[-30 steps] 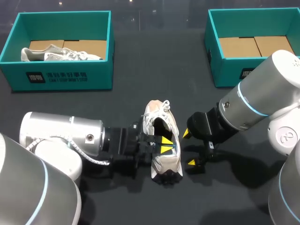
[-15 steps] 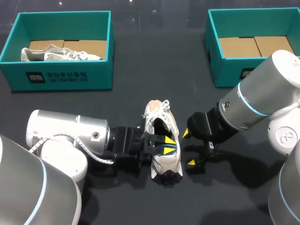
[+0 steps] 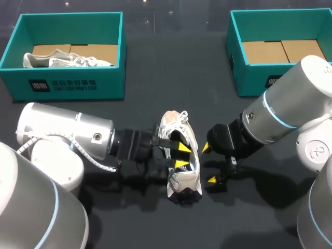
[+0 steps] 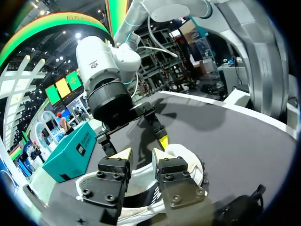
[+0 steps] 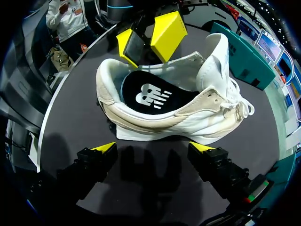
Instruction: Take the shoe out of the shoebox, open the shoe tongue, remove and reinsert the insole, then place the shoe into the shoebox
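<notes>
White mesh sneaker [image 3: 182, 182] on black counter [image 3: 155, 78], toe pointing away from robot; left pincer [image 3: 181, 155] parted over its opening, right pincer [image 3: 208, 164] released alongside.

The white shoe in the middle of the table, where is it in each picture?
Head view: the white shoe lies mid-table, between the left gripper and the right gripper.
Left wrist view: the shoe sits right under its own gripper's fingers.
Right wrist view: the shoe stands just ahead of its own open gripper.
Shared landmark: the left gripper's yellow tips at the shoe's opening, in every view.
</notes>
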